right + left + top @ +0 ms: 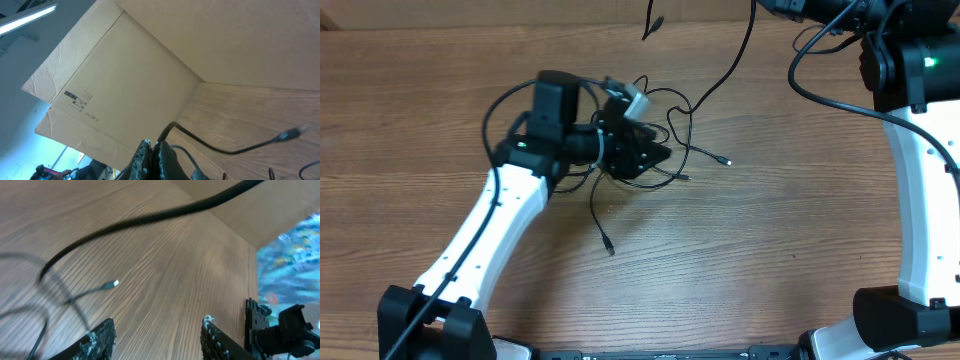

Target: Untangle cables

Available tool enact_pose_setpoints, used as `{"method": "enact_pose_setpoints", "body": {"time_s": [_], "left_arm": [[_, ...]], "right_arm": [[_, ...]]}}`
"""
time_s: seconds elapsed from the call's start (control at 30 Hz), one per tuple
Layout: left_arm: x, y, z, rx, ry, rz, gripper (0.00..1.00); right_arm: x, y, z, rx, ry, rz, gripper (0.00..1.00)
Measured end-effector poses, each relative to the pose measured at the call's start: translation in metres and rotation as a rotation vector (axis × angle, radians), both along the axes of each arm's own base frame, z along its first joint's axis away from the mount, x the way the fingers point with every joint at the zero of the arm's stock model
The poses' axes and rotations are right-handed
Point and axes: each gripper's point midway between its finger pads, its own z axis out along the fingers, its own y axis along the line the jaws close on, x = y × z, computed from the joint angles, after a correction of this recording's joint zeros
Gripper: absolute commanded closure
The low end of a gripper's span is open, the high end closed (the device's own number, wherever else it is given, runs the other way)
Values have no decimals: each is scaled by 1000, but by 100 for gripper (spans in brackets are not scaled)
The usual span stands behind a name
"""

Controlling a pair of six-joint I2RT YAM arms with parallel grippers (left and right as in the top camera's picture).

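Note:
The cables (670,125) lie in a loose black tangle at the table's middle. One strand ends in a light tip (727,161), and another trails toward me to a plug (610,249). My left gripper (655,155) sits over the tangle's left side. It is open, its fingers (102,336) apart with only bare wood between them. The light tip (113,284) lies ahead of it. One cable (740,50) rises from the tangle to the far edge. There my right gripper (156,150) is shut on this cable (210,145), whose free end carries a plug (290,134).
A cardboard wall (150,60) stands along the table's far edge (520,10). The right arm (920,200) runs down the right side, and the left arm (490,230) crosses from the near left. Thick arm cables loop near both wrists.

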Motion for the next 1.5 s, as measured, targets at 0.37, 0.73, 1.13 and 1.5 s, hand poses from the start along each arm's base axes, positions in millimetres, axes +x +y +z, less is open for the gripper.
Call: {"method": "enact_pose_setpoints", "body": {"time_s": [0.37, 0.73, 1.13, 1.5], "left_arm": [[-6, -35, -2, 58, -67, 5, 47], [12, -16, -21, 170, -53, 139, 45], [33, 6, -33, 293, -91, 284, 44], [59, 14, -18, 284, -184, 401, 66]], "right_arm": [[-21, 37, 0, 39, 84, 100, 96], [-33, 44, 1, 55, 115, 171, 96], [-50, 60, 1, 62, 143, 258, 96], [-90, 110, 14, 81, 115, 416, 96]]}}
